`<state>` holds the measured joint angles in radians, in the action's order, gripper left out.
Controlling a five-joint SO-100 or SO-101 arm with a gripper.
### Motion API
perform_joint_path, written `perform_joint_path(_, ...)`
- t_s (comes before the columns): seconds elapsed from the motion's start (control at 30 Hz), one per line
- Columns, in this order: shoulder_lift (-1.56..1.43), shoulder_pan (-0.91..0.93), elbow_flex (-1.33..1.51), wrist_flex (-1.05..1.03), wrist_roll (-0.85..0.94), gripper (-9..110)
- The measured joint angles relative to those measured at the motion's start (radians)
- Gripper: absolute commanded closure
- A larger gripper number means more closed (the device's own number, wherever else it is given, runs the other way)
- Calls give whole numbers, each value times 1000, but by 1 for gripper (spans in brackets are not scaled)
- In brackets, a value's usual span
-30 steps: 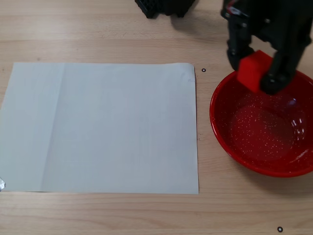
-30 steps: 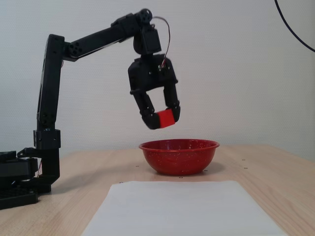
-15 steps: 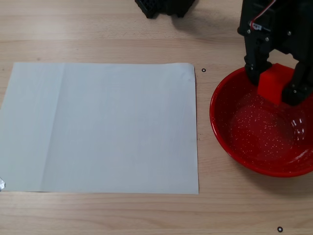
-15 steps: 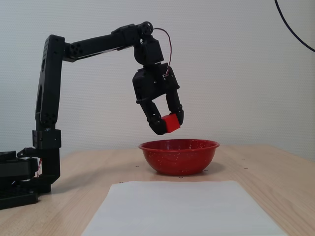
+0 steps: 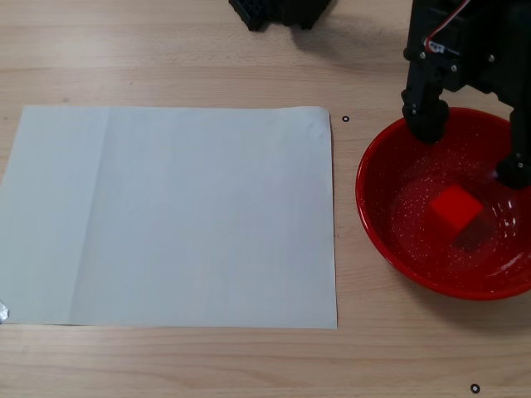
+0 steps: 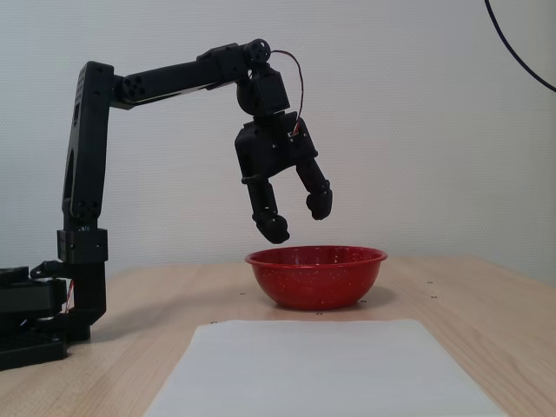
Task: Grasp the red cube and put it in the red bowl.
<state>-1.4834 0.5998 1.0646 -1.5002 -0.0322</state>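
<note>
The red cube (image 5: 455,208) lies inside the red bowl (image 5: 377,215), on its speckled bottom. In a fixed view from the side the bowl (image 6: 316,276) stands on the table and hides the cube. My black gripper (image 6: 297,217) hangs open and empty just above the bowl's left rim. From above, the gripper (image 5: 470,149) is over the bowl's far part, with one fingertip (image 5: 426,126) at the far rim and the other at the right edge.
A large white paper sheet (image 5: 174,215) lies on the wooden table left of the bowl. The arm's black base (image 6: 35,313) stands at the far left in the side view. Small black rings (image 5: 345,118) mark the table.
</note>
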Motion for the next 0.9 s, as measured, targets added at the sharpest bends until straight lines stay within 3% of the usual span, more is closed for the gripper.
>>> perform_joint_path(0.47,0,-60,-49,-54,15,100)
perform_joint_path(0.9,-135,-186,-41,-133,89,101)
